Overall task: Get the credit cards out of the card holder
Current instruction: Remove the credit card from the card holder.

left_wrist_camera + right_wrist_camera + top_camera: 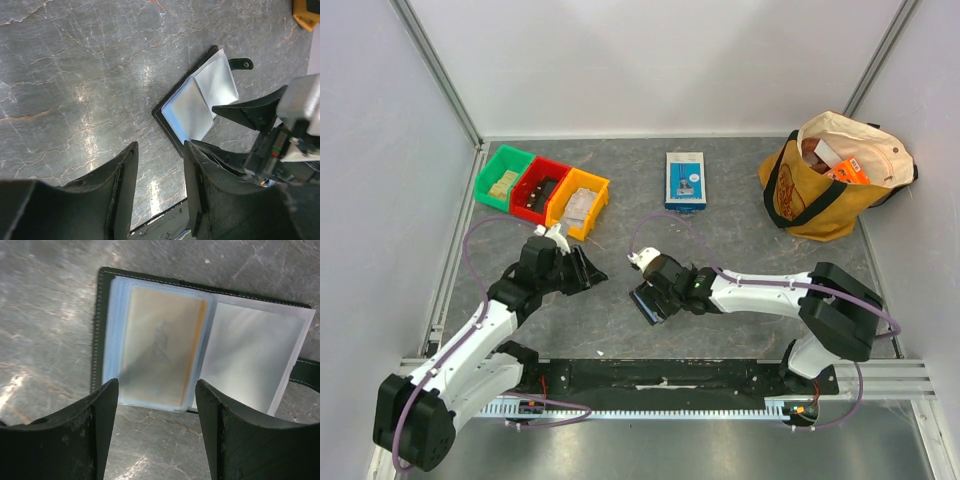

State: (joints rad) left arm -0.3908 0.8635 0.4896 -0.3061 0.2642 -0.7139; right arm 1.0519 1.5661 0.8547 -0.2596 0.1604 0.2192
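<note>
Hovering open and empty, like the left gripper (160, 150), the right gripper (156, 390) hangs over the open card holder (200, 330) lying mid-frame, whose thin, stiff, slick yellow-orange card (160, 345) probably wants pinching by an edge.

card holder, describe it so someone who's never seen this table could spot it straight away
On the grey marbled table, look near the front middle, just under the right gripper. The card holder lies flat and open there. Its black stitched rim, clear plastic sleeves and the yellow-orange card in one sleeve set it apart from the blue-and-white box further back.
</note>
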